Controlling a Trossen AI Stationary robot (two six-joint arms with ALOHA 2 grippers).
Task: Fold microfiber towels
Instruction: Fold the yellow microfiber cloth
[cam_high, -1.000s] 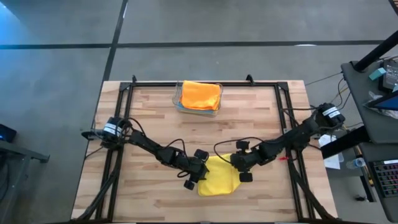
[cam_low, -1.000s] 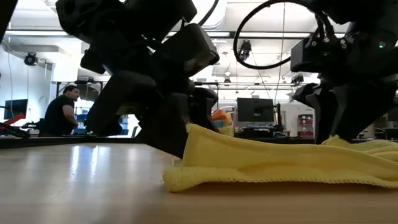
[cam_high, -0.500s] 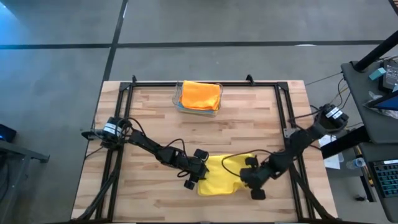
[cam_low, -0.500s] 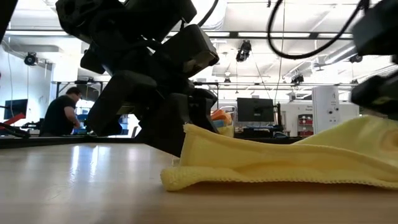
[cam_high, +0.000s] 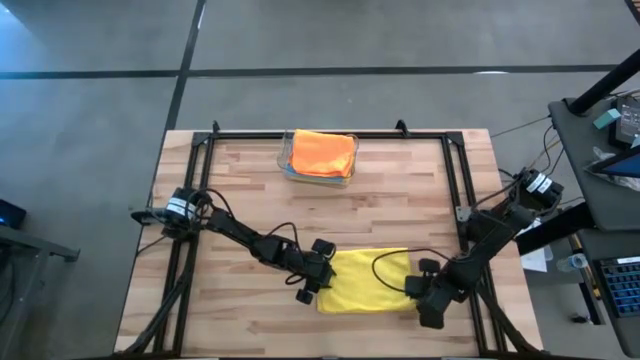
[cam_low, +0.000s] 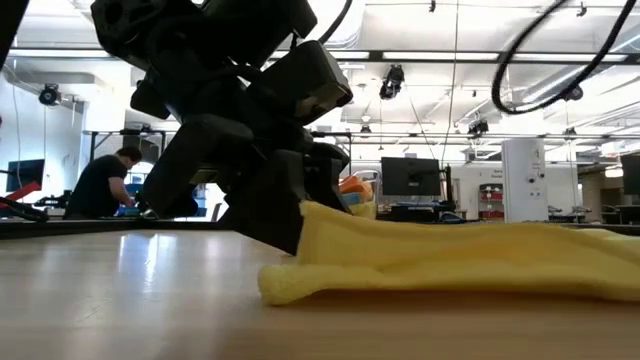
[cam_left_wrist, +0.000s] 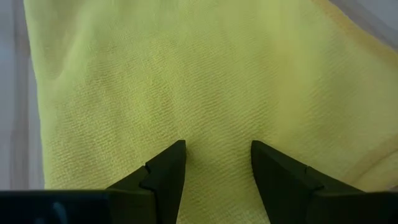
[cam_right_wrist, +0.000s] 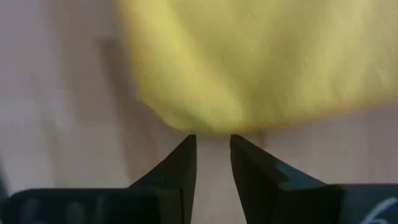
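The yellow towel now lies spread flat near the table's front edge, where a second ago it was bunched. The right gripper has pulled its edge out sideways; its fingers are narrow, the edge just beyond their tips, so it looks released. The left gripper, half open, pins the opposite edge; folding can begin.

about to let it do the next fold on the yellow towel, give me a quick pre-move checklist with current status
1. Yellow towel lying flat on the table: ok.
2. Left gripper on the towel's left edge, fingers apart on the cloth: ok.
3. Right gripper gripping the towel's right edge: not ok; its fingers sit just off the edge, gap empty.
4. Towel edges aligned: cannot tell.
5. Bin with orange towel away from both arms: ok.
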